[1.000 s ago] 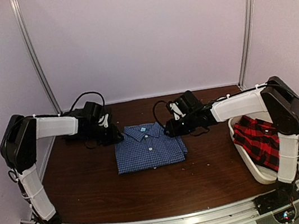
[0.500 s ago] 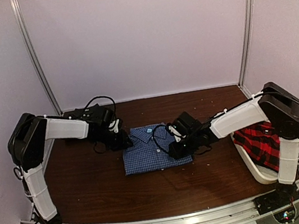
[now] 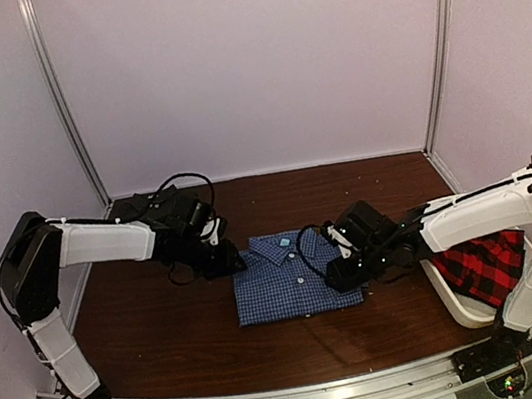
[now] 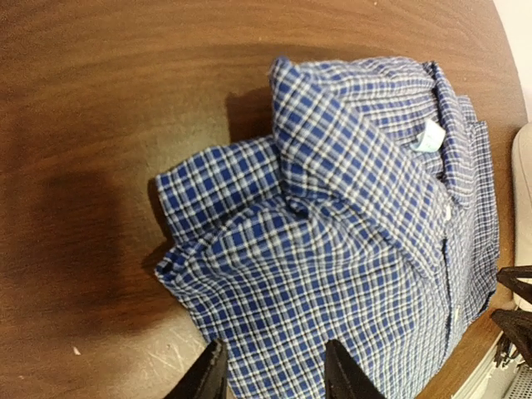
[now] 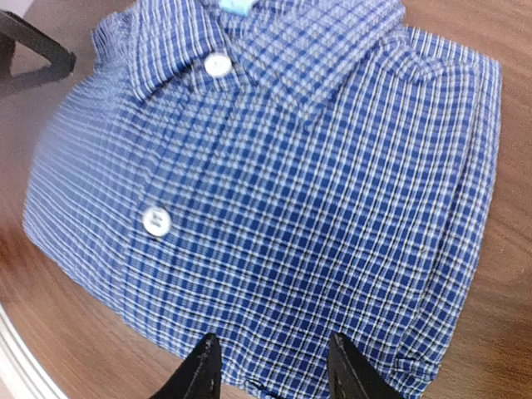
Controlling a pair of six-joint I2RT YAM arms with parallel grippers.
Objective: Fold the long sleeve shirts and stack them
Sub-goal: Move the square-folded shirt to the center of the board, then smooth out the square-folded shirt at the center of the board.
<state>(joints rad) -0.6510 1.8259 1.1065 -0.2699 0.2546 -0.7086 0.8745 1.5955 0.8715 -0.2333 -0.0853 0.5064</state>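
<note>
**While both grippers hover open over its sides, blue gingham shirt (image 3: 289, 279) lies folded mid-table**

Because the fold sits near the middle of the table (image 3: 165, 327), bare wood runs wide to its left. More bare wood runs along the near side, down to the metal rail (image 3: 307, 395). Room is tight on the right: the white tub (image 3: 450, 294) stands just beside that edge, at the table's right margin.

Left gripper (image 3: 230, 261) is at the shirt's left edge, up by the collar end. Its fingers (image 4: 208, 376) are open above the cloth. Right gripper (image 3: 341, 271) is at the right edge, fingers (image 5: 204, 366) open above the fold.

Count:
- Two shirts in view: the blue one flat on the table, and the red-and-black plaid shirt (image 3: 484, 266) heaped in the tub.
- One tub.
- Two arms.
- Two white buttons (image 5: 155, 221) on the placket in the right wrist view.

Labels: a small light blue tag (image 4: 430, 135) sits inside the collar, its print too small to read.
</note>
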